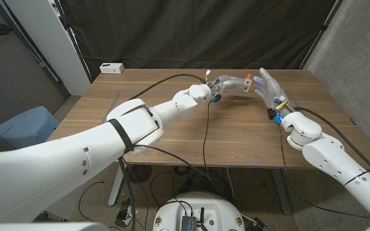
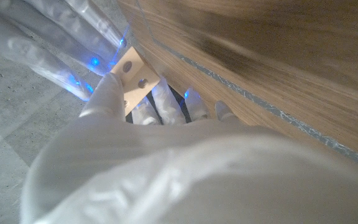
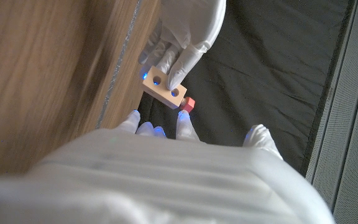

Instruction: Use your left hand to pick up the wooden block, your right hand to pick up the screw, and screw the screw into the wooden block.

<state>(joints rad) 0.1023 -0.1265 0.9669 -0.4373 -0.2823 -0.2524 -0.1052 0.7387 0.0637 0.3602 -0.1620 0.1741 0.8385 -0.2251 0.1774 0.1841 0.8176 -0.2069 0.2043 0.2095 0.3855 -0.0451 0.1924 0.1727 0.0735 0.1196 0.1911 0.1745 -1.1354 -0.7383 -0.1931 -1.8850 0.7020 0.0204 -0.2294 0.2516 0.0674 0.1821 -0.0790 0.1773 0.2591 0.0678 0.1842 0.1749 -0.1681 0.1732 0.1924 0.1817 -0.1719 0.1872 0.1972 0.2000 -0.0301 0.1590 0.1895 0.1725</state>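
Left hand grips the block, held up over the far part of the table; in the left wrist view the thumb lies across one face of the block with the other fingers behind it, and two holes show. Right wrist view shows the same: left hand reaching in, fingers wrapped on the block, both holes facing the camera. Right hand is just beside the block's end, fingers fully open and reaching toward it. The screw, red head, sits at the block's end, touching it or partly in it; a right fingertip is at the head, but the hand is open and does not pinch it. Red speck in the head view is likely the screw, too small to say more. Judgement: the step in hand is reaching for the screw to turn it in. Risks: weak hold on the small head, so fingers slip and the screw drops to the table; screw going in tilted and binding; push from the right hand rotating the block in the left grip, since it is held toward one end; left thumb close to a hole could get in the way. A white box sits on the table's far left corner, well apart.
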